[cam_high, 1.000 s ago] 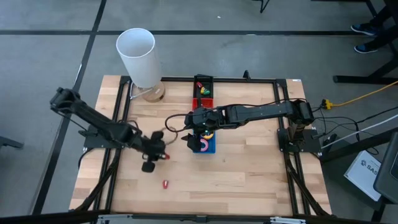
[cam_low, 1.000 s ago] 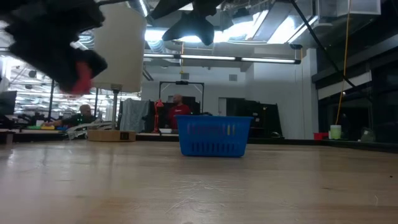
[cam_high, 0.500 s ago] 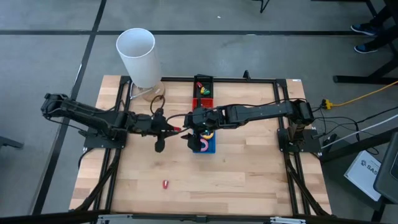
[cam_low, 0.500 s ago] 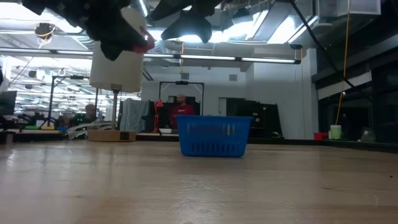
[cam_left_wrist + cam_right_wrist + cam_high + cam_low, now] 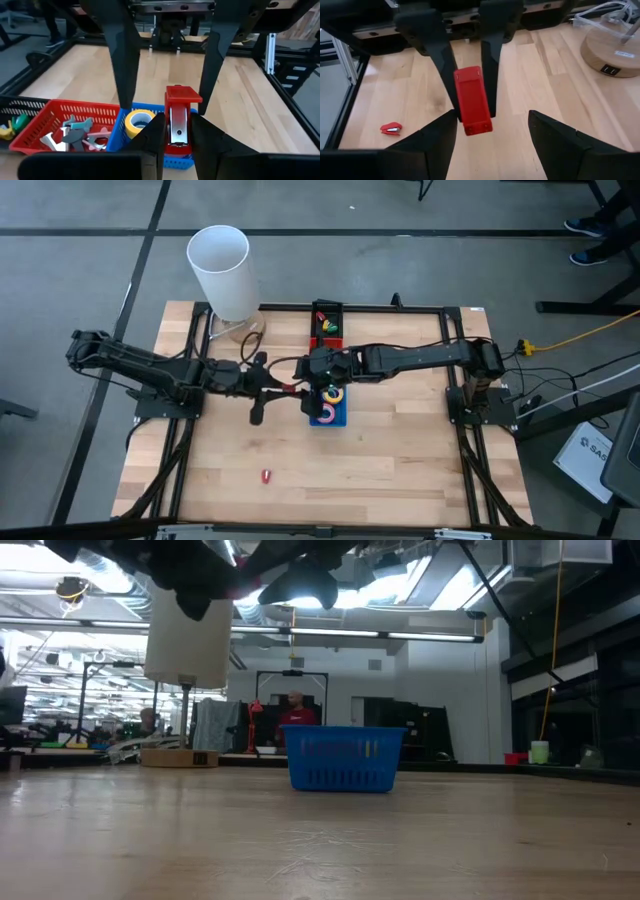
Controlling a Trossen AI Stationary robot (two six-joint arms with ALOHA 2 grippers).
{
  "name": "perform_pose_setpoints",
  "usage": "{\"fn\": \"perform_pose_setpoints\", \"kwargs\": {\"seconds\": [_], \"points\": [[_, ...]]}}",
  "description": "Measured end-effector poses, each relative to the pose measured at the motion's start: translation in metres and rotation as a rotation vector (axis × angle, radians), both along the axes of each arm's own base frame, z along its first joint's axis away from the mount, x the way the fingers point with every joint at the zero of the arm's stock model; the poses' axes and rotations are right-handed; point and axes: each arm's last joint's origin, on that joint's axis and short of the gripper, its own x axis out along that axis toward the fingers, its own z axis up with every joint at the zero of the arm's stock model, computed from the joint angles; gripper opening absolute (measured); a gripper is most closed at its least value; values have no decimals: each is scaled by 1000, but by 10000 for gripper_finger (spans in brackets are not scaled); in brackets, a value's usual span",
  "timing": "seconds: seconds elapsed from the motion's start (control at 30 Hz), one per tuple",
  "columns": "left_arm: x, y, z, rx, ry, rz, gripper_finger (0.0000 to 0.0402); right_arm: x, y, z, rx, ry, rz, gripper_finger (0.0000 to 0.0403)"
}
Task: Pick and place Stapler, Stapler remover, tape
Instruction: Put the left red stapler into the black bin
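From above, your left hand (image 5: 290, 388) reached across the worktop (image 5: 400, 450) holding a red stapler (image 5: 289, 388) just beside the blue basket (image 5: 328, 414). Your right hand (image 5: 312, 372) hung over that basket, where yellow and pink tape rolls (image 5: 330, 396) lay. A second small red stapler (image 5: 266, 476) lay alone near the front edge, with bare wood all around it. The white lamp (image 5: 223, 272) stood at the back left.

At worktop height, the blue basket (image 5: 346, 758) sat mid-worktop, both arms dark overhead, with free room on either side.

From the left wrist, your fingers (image 5: 156, 140) were narrowed onto the red stapler (image 5: 178, 119), held above the blue basket's (image 5: 150, 107) rim beside the yellow tape roll (image 5: 138, 121); the red basket (image 5: 45, 118) next to it held stapler removers (image 5: 70, 136).

From the right wrist, your own fingers (image 5: 440, 140) stood wide apart, with the held stapler (image 5: 472, 100) between the other arm's fingers beyond.
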Motion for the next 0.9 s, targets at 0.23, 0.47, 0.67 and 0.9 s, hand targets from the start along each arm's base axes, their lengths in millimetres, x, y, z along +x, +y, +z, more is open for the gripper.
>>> {"fn": "perform_pose_setpoints", "kwargs": {"seconds": [0.23, 0.47, 0.67, 0.9], "points": [[1, 0, 0, -1, -3, 13, 61, 0, -3, 1, -11, -5, 27, 167], [0, 0, 0, -11, -3, 26, 97, 0, -2, 1, -42, -7, 85, 56], [0, 1, 0, -14, -4, 45, 132, 0, -3, 0, -28, -4, 84, 58], [0, 3, -1, -15, 4, 60, 177, -3, -8, -4, -15, 54, 80, 58]]}}
